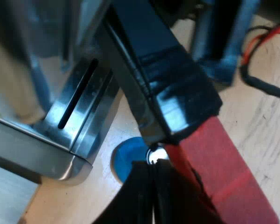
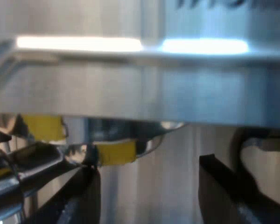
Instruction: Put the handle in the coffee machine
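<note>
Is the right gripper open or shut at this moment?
Open. The two black fingers of the right gripper stand well apart, just under the machine's metal front.

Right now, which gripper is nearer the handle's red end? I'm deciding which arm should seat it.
Left. The left gripper sits right at the handle, where black meets its red end. The right gripper hangs open under the front of the espresso machine.

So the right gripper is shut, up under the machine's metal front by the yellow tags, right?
No: the right gripper is open, fingers well apart, as the right wrist view shows. It is up under the machine's metal front by the yellow tags.
</note>
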